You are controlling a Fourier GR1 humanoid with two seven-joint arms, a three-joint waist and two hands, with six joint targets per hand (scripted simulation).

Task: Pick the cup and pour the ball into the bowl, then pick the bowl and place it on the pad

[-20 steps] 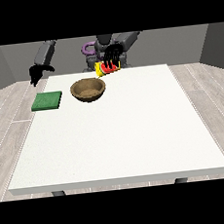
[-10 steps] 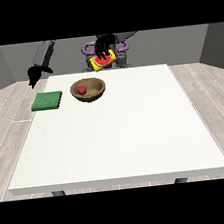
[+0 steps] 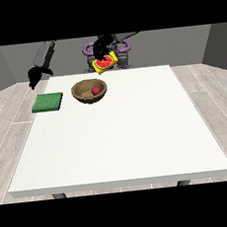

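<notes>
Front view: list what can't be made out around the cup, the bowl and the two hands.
- Cup: partly covered by the hand at the view's right; its inside is not visible.
- Bowl: its near wall hides part of the floor beside the red ball.
- Hand at the view's left: too small to tell how the fingers lie.

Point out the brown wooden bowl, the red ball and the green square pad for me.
Brown wooden bowl (image 3: 82, 96): front view, on its front-left wall.
Red ball (image 3: 96, 90): front view, on the ball's middle, inside the bowl.
Green square pad (image 3: 47, 102): front view, on its flat top.
</notes>
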